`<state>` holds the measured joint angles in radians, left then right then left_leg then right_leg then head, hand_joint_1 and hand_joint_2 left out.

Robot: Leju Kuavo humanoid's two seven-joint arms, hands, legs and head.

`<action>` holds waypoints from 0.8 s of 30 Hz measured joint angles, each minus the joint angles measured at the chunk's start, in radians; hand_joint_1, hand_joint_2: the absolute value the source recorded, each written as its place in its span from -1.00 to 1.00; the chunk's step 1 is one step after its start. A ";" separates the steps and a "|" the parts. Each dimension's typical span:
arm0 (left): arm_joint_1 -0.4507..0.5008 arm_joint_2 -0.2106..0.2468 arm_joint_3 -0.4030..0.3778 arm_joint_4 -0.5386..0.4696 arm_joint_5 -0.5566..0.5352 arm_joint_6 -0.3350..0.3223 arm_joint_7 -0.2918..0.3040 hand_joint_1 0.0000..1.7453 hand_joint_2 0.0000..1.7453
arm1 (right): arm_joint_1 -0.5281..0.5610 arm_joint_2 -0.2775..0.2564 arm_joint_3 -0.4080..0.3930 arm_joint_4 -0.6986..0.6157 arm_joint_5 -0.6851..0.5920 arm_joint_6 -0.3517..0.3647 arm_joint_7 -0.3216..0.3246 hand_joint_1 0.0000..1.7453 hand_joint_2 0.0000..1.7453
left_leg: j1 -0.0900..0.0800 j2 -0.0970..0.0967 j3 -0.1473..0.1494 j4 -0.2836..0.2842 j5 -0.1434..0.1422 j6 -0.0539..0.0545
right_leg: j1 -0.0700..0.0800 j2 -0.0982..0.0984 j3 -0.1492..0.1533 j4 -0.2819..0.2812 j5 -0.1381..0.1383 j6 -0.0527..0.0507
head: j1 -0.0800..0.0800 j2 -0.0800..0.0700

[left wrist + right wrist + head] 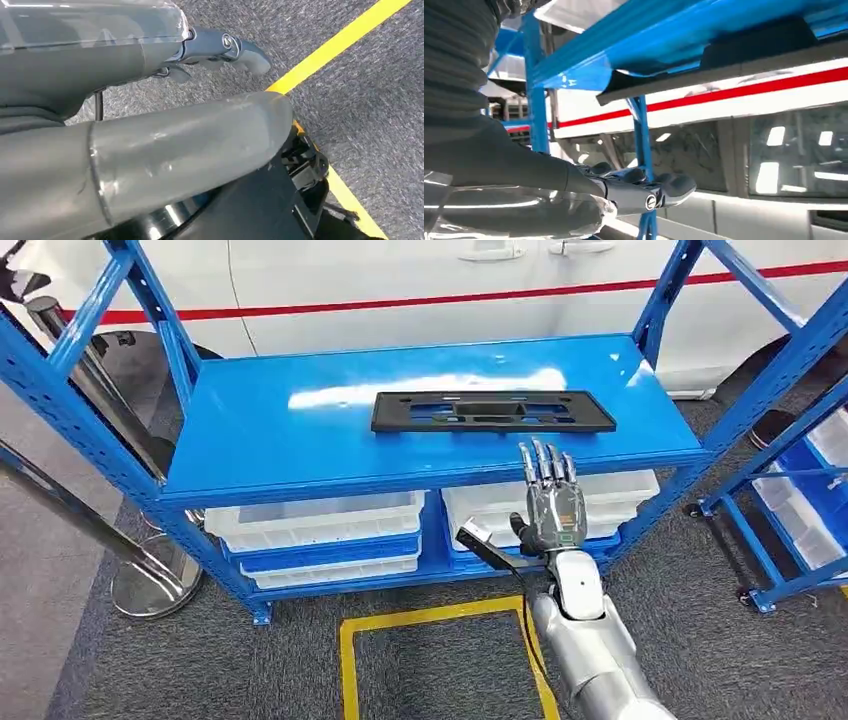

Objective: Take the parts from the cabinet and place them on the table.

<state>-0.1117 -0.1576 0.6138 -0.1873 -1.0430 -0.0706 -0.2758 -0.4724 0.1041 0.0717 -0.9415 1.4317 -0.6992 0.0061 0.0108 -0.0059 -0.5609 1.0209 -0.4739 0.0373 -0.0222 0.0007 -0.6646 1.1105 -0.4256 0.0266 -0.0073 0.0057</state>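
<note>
A long black plastic part (493,411) lies flat on the top shelf of the blue cabinet (280,445), right of the middle. My right hand (552,502) is raised just in front of the shelf's front edge, below the part's right end, with its fingers stretched upward and apart and nothing in them. From the right wrist view the part (756,44) shows as a dark shape on the blue shelf beyond the right hand (634,192). In its own wrist view my left hand (190,135) hangs over the grey carpet, holding nothing.
White bins (320,520) sit on the cabinet's lower shelves. A second blue rack (800,490) with bins stands at the right. A metal post base (155,585) is at the left. Yellow floor tape (440,618) marks the carpet. A white vehicle (450,290) with a red stripe stands behind.
</note>
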 joint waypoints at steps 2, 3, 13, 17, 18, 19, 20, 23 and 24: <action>-0.003 0.000 0.000 0.000 0.000 0.000 0.000 -1.00 -1.00 | -0.005 0.000 0.000 0.002 0.003 0.000 0.000 -1.00 1.00 | -0.008 -0.001 -0.002 0.008 -0.010 -0.014 | 0.007 0.001 0.028 -0.067 -0.010 -0.008 | 0.000 0.000; -0.004 0.000 0.000 0.000 0.000 0.000 0.000 -1.00 -1.00 | -0.004 0.000 0.000 0.002 0.006 0.000 0.000 -1.00 1.00 | -0.007 0.000 -0.001 0.002 -0.008 -0.018 | 0.008 0.001 0.027 -0.063 -0.011 -0.010 | -0.001 0.000; -0.007 0.001 0.000 -0.002 0.000 -0.002 -0.002 -1.00 -1.00 | -0.004 -0.001 0.000 0.008 0.006 0.000 -0.010 -1.00 1.00 | 0.000 0.001 -0.161 0.280 -0.086 -0.041 | 0.014 0.003 0.063 -0.074 -0.034 -0.053 | -0.001 0.000; -0.010 0.002 0.000 -0.002 0.000 -0.002 -0.002 -1.00 -1.00 | -0.007 -0.001 0.000 0.009 0.007 0.000 -0.010 -1.00 1.00 | -0.010 0.002 -0.045 0.020 0.035 -0.019 | 0.024 0.006 0.084 -0.070 -0.053 -0.040 | 0.000 0.000; -0.012 0.002 0.000 -0.002 0.000 -0.002 -0.002 -1.00 -1.00 | -0.007 -0.001 0.000 0.010 0.006 0.000 -0.010 -1.00 1.00 | -0.011 0.002 -0.042 0.013 0.028 -0.017 | 0.019 0.005 0.082 -0.071 -0.052 -0.037 | 0.000 0.000; -0.012 0.002 0.000 -0.002 0.000 -0.002 -0.002 -1.00 -1.00 | -0.005 -0.001 0.000 0.010 0.007 0.000 -0.010 -1.00 1.00 | -0.013 0.000 -0.044 0.012 0.028 -0.015 | 0.018 0.005 0.083 -0.075 -0.052 -0.031 | 0.000 0.000; -0.010 0.003 0.000 -0.002 0.000 -0.002 -0.002 -1.00 -1.00 | -0.005 -0.001 0.000 0.010 0.006 0.000 -0.010 -1.00 1.00 | -0.014 0.000 -0.043 0.010 0.028 -0.013 | 0.016 0.004 0.085 -0.080 -0.051 -0.027 | 0.000 0.000; -0.011 0.002 0.000 -0.002 0.000 -0.002 -0.003 -1.00 -1.00 | -0.010 -0.001 0.000 0.009 0.007 0.000 -0.011 -1.00 1.00 | -0.002 0.002 -0.021 -0.018 0.035 0.004 | 0.018 0.003 0.063 -0.019 -0.093 -0.014 | 0.001 0.000; -0.013 0.002 0.000 -0.002 0.000 -0.002 -0.003 -1.00 -1.00 | -0.010 -0.001 0.000 0.010 0.006 0.000 -0.011 -1.00 1.00 | -0.002 0.002 -0.020 -0.018 0.033 0.008 | 0.017 0.003 0.019 0.062 -0.128 -0.011 | 0.000 0.000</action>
<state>-0.1246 -0.1553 0.6138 -0.1896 -1.0433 -0.0725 -0.2785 -0.4829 0.1030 0.0721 -0.9319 1.4382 -0.6996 -0.0046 0.0087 -0.0034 -0.5805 1.0033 -0.4412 0.0451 -0.0056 0.0035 -0.6457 1.1728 -0.5533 0.0159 -0.0072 0.0057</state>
